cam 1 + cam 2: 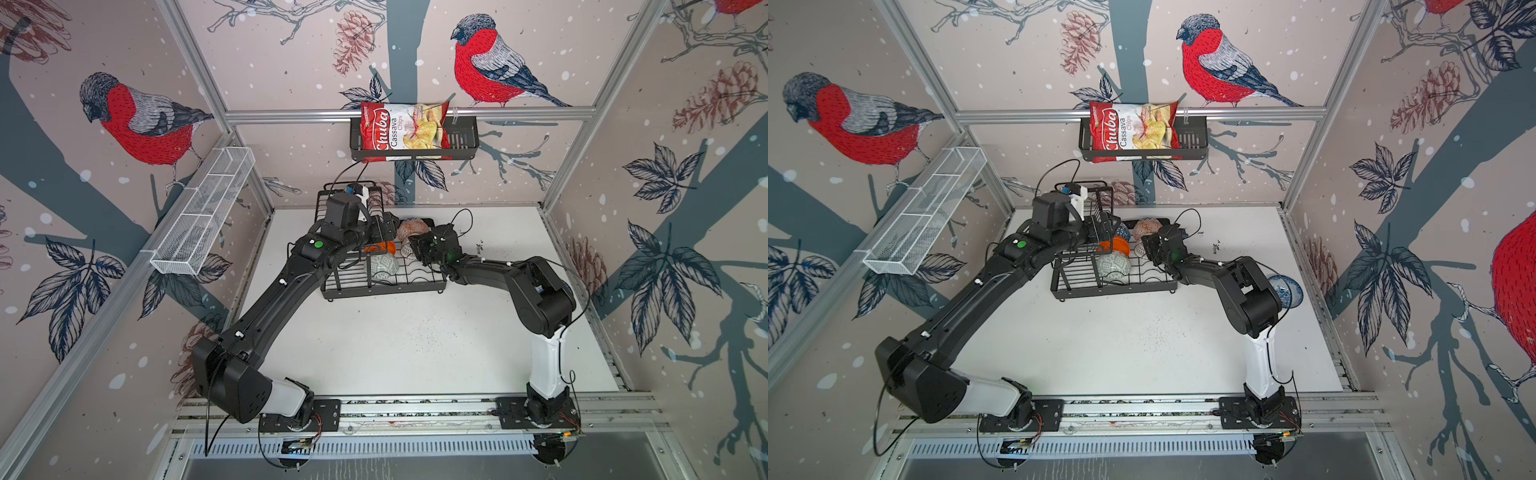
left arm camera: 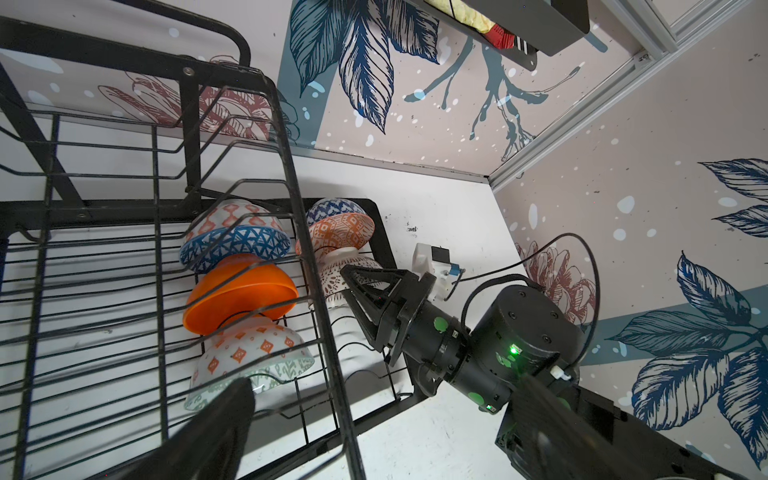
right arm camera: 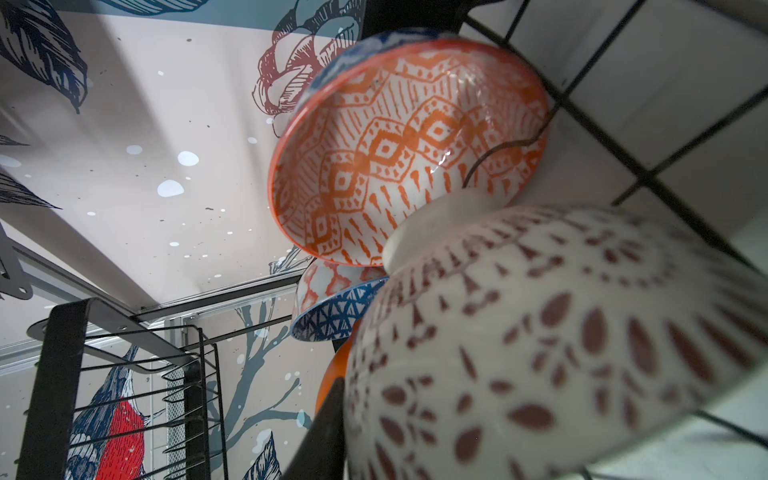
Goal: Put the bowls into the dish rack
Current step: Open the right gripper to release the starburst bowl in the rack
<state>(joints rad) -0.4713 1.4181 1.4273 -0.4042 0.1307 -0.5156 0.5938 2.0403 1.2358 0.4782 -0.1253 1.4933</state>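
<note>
While left jaws gape empty, lattice bowl rests against right jaws, grip unclear

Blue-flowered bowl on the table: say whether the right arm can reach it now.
Probably, once it folds back: the blue-flowered bowl lies alone on the table by that arm's own elbow, while the right gripper is at the dish rack.

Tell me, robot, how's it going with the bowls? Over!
Left gripper open over the dish rack. Right gripper at the lattice bowl, grip unclear. Five bowls racked; flower bowl on the table, half hidden by the right elbow.
</note>
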